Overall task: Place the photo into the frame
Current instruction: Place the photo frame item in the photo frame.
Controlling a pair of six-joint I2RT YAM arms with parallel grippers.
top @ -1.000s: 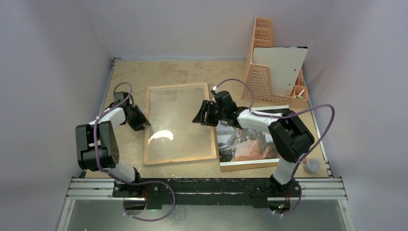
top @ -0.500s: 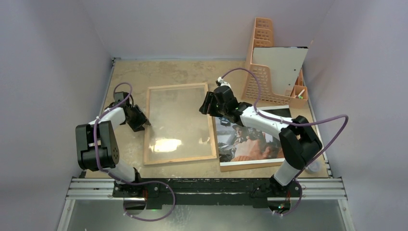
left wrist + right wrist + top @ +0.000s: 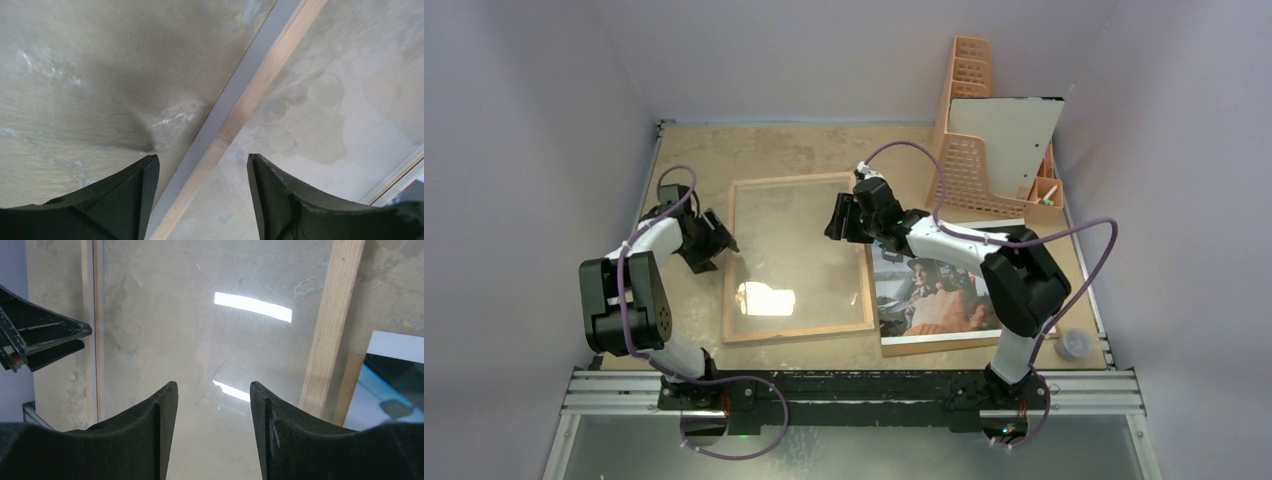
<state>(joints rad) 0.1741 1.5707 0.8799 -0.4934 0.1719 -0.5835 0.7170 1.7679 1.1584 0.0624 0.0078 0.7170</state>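
well, left pincer [image 3: 202, 165]: released, jaws spread astride the left rim of the frame [image 3: 245, 107], one finger over the bare surface [image 3: 75, 100], the other over the glass [image 3: 340, 90].
right pincer [image 3: 212, 390]: released too, over the glass near the frame's far right corner, wood rim just beside it.
frame: lying flat, wood rim upward, between the two arms.
photo [image 3: 939, 295]: flat on a brown board [image 3: 944, 347], just right of the frame.
orange file rack [image 3: 969, 150]: far right, a white sheet [image 3: 1004, 130] leaning in it.
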